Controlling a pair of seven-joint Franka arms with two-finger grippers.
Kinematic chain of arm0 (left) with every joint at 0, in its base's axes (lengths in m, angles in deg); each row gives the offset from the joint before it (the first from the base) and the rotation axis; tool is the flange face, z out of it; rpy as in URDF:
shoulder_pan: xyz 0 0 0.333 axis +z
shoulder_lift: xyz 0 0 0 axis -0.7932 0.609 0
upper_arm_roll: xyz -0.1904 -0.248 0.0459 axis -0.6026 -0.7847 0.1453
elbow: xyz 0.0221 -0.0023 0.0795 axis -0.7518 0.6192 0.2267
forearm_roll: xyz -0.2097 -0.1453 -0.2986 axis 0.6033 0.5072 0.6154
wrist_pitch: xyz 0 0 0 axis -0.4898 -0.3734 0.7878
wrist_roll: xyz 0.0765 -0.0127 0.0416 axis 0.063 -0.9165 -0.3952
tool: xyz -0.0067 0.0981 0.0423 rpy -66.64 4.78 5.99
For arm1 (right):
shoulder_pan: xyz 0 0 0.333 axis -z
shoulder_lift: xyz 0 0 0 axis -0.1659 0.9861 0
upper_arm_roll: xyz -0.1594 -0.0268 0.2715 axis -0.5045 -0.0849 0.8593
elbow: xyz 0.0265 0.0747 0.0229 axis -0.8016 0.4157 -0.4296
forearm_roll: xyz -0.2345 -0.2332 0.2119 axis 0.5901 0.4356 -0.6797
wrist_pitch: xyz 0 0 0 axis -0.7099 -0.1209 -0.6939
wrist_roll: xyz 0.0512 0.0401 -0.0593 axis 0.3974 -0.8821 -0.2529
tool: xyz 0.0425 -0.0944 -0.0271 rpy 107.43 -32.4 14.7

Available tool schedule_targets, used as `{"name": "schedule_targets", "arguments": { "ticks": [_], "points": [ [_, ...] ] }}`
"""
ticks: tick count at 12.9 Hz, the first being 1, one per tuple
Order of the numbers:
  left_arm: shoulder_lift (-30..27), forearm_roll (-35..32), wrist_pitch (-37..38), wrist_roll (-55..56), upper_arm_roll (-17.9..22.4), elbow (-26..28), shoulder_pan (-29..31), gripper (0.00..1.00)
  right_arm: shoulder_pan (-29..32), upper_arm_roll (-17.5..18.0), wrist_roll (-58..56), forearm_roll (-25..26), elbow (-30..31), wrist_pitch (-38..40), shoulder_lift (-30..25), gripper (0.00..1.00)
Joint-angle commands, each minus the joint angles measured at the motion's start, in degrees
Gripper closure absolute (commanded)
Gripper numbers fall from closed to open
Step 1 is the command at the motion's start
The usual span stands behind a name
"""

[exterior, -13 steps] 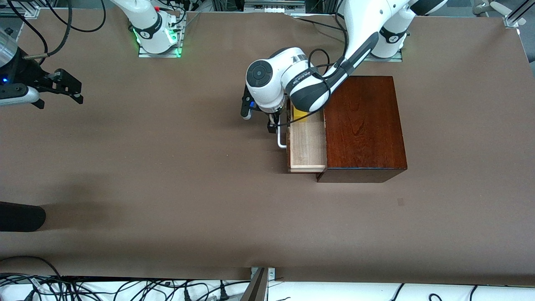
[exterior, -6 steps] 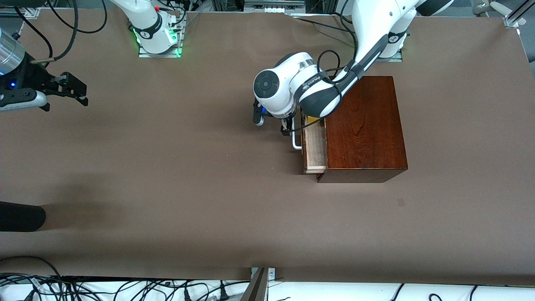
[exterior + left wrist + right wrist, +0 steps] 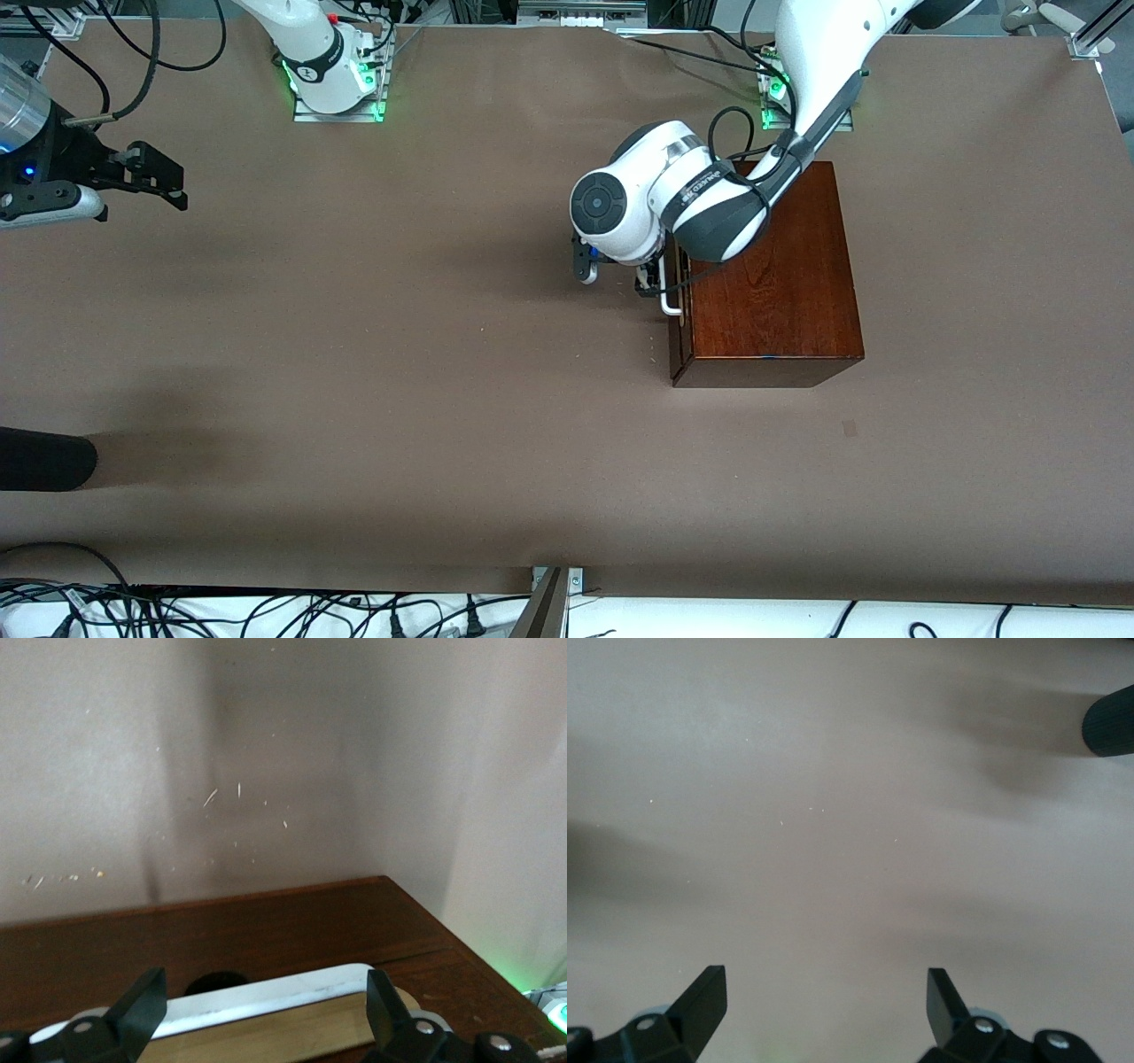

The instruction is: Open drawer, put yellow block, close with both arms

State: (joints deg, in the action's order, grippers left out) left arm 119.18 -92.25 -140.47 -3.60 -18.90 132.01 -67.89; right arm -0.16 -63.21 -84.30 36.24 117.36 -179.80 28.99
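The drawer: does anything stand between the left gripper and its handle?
Nothing visible does. The left gripper is right at the white handle of the drawer, the bar running across both its open fingers. The right gripper waits over bare table.

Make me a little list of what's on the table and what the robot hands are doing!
drawer: nearly shut in the wooden box
handle: white bar, sticking out from the drawer front
yellow block: not visible
left gripper: open, the handle running across both fingers
right gripper: open, waiting over bare table at the right arm's end
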Motion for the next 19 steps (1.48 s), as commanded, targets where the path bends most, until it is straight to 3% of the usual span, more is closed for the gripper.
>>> {"name": "schedule_targets", "arguments": {
  "ticks": [1,5,9,14,17,19],
  "points": [
    [-1.93,-2.02,1.57,-0.95,0.33,0.75,0.03,0.00,-0.57,-0.50,0.43,-0.75,-1.99,1.86,1.07,0.00],
    [-4.91,-1.76,1.48,-0.86,-0.02,0.05,0.30,0.00,-1.10,-0.41,-0.01,-0.66,-1.99,2.38,1.25,0.00],
    [-10.00,-0.71,1.65,-0.68,-0.28,-4.42,2.75,0.00,-1.01,-0.41,-0.10,-0.66,-2.08,2.47,1.25,0.00],
    [-16.51,3.67,2.44,-0.51,-0.37,-9.78,13.11,0.00,-1.10,-0.41,0.07,-0.66,-2.08,2.39,1.25,0.00],
    [-16.61,8.96,11.38,-0.59,-0.11,-14.53,19.18,0.00,-1.10,-0.41,0.07,-0.75,-1.99,2.56,1.25,0.00],
    [-19.41,9.84,12.20,-0.42,4.52,-13.67,18.14,0.00,-1.10,-0.41,0.07,-0.75,-2.08,2.56,1.25,0.00]
  ]
}}
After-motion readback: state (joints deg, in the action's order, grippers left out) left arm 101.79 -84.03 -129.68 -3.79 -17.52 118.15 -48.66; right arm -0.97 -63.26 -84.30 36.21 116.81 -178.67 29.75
